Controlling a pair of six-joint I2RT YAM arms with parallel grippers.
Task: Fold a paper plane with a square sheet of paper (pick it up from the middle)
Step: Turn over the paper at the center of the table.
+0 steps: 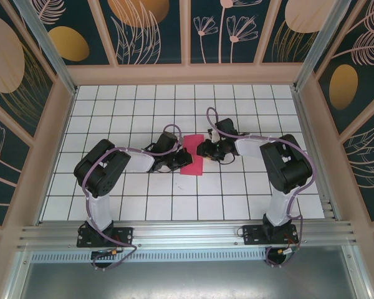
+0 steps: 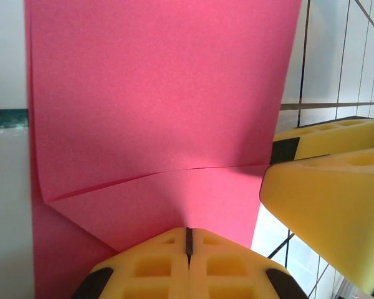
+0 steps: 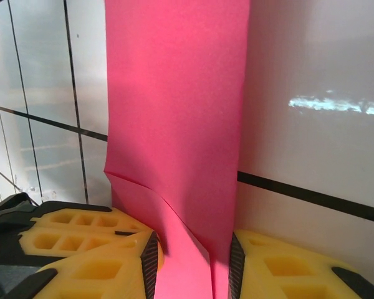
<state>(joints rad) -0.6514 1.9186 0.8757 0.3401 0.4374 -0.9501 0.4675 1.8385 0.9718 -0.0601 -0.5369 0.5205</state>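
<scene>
Mid-fold at the centre of the gridded bench (image 1: 143,99): the square sheet of paper (image 1: 191,163) lies doubled into a narrow magenta strip between two robot arms, not yet a plane. Its long axis runs roughly from 12 to 6 o'clock in the overhead view. Neither end is drawn to a nose, so it points nowhere in particular. The left end effector (image 1: 174,164), at the strip's 8 o'clock side, is clenched tight. Its wrist camera shows the yellow fingertips (image 2: 168,265) meeting at the paper's near edge, where they appear to nip a layer, though a mere press on the sheet cannot be ruled out from this angle. A slanting crease (image 2: 156,174) crosses the sheet just beyond them. The right end effector (image 1: 207,151), at the 2 o'clock side, has its jaws parted and straddling the strip, with paper in the gap but no pinch made. The step in hand looks like an early fold being set. The next move likely calls for the right jaws to take the free edge, bring it over squarely while the left anchors the sheet, then press the crease flat without dragging the thin paper askew.
</scene>
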